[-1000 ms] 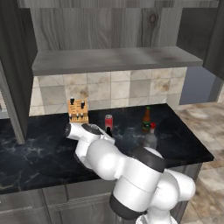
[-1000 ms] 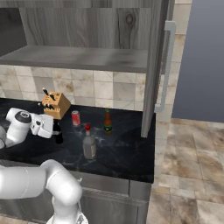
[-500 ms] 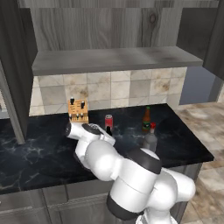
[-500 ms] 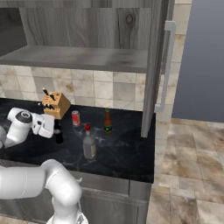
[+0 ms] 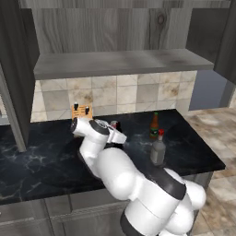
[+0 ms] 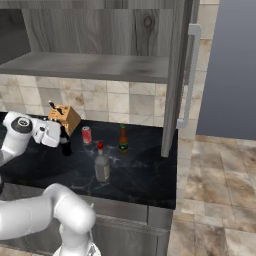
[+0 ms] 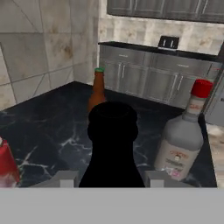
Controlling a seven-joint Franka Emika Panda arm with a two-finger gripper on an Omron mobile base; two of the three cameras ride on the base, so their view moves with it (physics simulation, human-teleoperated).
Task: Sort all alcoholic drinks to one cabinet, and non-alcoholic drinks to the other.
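Four drinks on black counter. Centre-frame in hand view: black cola bottle (image 7: 112,146) upright between jaws of gripper (image 7: 112,179), narrowed onto it. Beyond: slim green-capped bottle (image 7: 97,91), clear-grey bottle (image 7: 181,142) right, soda can (image 7: 6,162) lower left.

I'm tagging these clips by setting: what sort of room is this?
A kitchen, evidently: a dark marble counter under a tiled backsplash, open wooden wall cabinets above, and a knife block beside the bottles.
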